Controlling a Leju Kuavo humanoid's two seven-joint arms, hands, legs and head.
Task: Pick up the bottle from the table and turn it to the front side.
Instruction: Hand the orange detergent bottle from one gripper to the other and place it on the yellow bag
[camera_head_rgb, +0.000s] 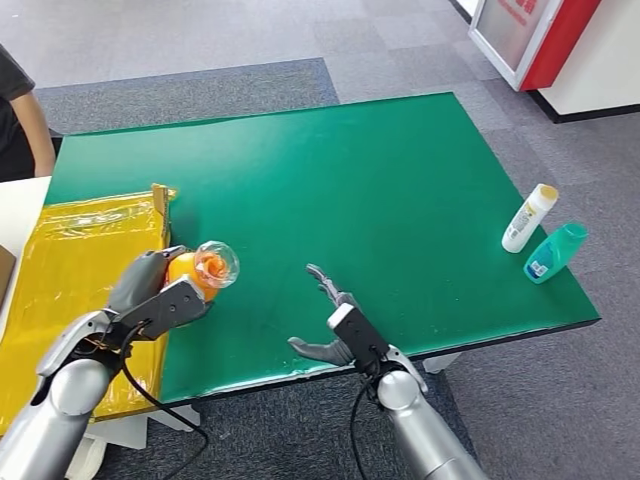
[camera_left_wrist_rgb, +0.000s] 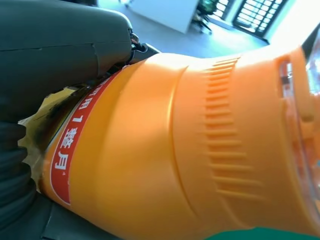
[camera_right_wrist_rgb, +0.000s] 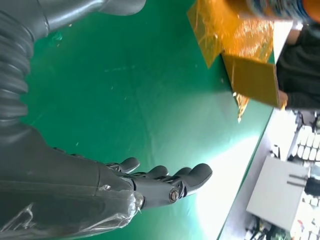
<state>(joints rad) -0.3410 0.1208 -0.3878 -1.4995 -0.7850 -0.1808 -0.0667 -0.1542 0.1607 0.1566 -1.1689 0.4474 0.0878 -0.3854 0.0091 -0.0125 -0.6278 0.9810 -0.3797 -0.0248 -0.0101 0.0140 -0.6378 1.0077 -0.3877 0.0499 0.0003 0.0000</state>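
Note:
My left hand (camera_head_rgb: 155, 293) grips an orange bottle (camera_head_rgb: 198, 272) with a clear cap, lifted above the near left part of the green table (camera_head_rgb: 362, 180). Close up in the left wrist view, the orange bottle (camera_left_wrist_rgb: 158, 150) shows a red label with white characters and a ribbed neck, with my left hand (camera_left_wrist_rgb: 56, 45) wrapped around its body. My right hand (camera_head_rgb: 332, 320) hovers open over the table's near edge, fingers spread and holding nothing. The right wrist view shows the same right hand (camera_right_wrist_rgb: 158, 182) with fingers stretched out above the green surface.
A yellow foil-lined box (camera_head_rgb: 75, 260) lies at the table's left end. A white bottle (camera_head_rgb: 528, 217) and a teal bottle (camera_head_rgb: 555, 252) stand near the right edge. A person's arm (camera_head_rgb: 23, 120) shows at the far left. A red and white cabinet (camera_head_rgb: 543, 40) stands behind.

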